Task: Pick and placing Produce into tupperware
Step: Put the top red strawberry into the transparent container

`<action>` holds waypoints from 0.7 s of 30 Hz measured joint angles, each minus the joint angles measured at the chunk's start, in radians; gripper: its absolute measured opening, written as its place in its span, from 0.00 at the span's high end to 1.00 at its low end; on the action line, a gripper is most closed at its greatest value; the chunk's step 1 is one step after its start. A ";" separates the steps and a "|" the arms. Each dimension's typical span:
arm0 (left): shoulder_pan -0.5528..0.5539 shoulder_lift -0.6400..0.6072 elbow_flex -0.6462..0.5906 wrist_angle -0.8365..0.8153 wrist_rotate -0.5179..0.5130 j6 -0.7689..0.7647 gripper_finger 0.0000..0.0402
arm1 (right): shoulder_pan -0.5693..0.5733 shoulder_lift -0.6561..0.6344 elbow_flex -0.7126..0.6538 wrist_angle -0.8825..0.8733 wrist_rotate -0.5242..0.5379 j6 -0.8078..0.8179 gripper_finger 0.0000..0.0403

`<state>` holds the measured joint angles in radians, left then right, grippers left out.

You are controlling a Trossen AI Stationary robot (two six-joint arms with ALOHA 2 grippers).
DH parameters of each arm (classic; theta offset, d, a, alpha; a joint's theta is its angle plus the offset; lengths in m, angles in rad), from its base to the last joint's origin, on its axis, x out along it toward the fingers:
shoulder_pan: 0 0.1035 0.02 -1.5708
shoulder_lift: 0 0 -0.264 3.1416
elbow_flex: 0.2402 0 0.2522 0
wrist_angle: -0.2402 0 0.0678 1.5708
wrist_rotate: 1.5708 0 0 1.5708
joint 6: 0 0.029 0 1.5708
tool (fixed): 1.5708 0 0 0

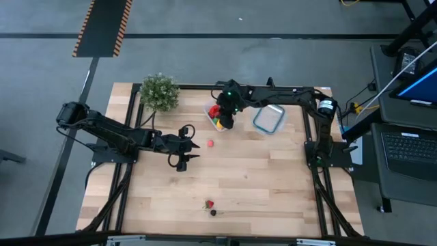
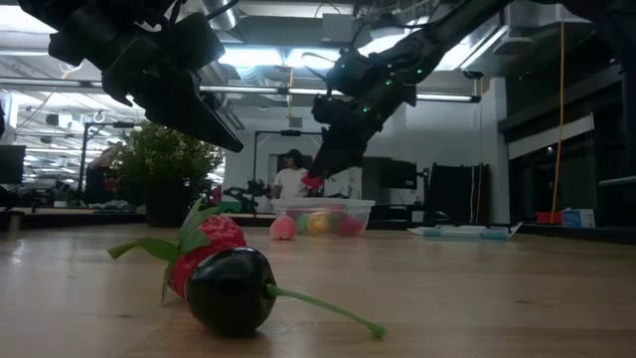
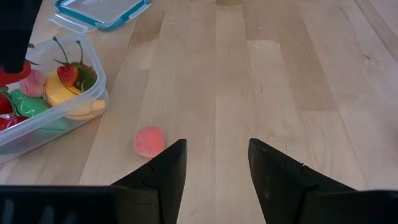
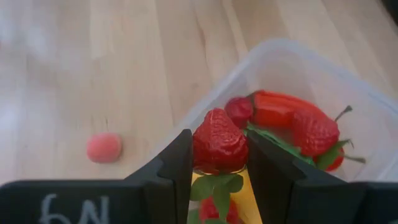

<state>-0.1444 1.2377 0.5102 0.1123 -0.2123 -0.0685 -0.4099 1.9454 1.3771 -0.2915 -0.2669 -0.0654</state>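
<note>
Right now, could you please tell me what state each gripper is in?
Left gripper: open, empty, above the table near a pink ball.
Right gripper: shut on a strawberry, over the tupperware.

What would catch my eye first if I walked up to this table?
Probably the right gripper holding a red strawberry over the clear tub of toy produce at the table's far side. Then the left gripper, open and empty, near a lone pink ball mid-table.
</note>
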 joint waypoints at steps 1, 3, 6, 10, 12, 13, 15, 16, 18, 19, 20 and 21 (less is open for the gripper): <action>0.000 0.000 0.000 0.000 0.000 0.000 0.59 | 0.000 0.006 0.010 -0.019 0.000 0.000 0.68; 0.000 0.000 0.000 0.000 0.000 0.000 0.59 | -0.001 0.018 0.027 -0.044 0.000 -0.008 0.68; 0.000 0.000 0.000 0.000 0.000 0.000 0.59 | -0.001 0.036 0.039 -0.065 0.000 -0.016 0.68; 0.000 0.000 0.000 0.000 0.000 0.000 0.59 | 0.000 0.054 0.046 -0.065 -0.001 -0.018 0.68; 0.000 0.000 0.000 0.000 0.000 0.000 0.59 | 0.000 0.060 0.046 -0.066 -0.001 -0.015 0.68; 0.000 0.000 0.000 0.000 0.000 0.000 0.59 | 0.000 0.065 0.046 -0.067 -0.001 -0.015 0.68; 0.000 0.000 0.000 0.000 0.000 0.000 0.59 | 0.000 0.069 0.046 -0.057 0.000 -0.015 0.68; 0.000 0.000 0.000 0.000 0.000 0.000 0.59 | 0.000 0.070 0.046 -0.060 0.000 -0.015 0.68; 0.000 0.000 0.000 0.000 0.000 0.000 0.59 | 0.000 0.070 0.046 -0.051 0.000 -0.015 0.68; 0.000 0.000 0.000 0.000 0.000 0.000 0.59 | 0.000 0.070 0.046 -0.048 0.000 -0.015 0.68; 0.000 0.000 0.000 0.000 0.000 0.000 0.59 | 0.000 0.070 0.046 -0.048 0.000 -0.015 0.68; 0.000 0.000 0.000 0.000 0.000 0.000 0.59 | 0.000 0.070 0.046 -0.049 0.000 -0.014 0.68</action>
<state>-0.1448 1.2381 0.5102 0.1127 -0.2123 -0.0681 -0.4103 2.0151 1.4235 -0.3409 -0.2669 -0.0797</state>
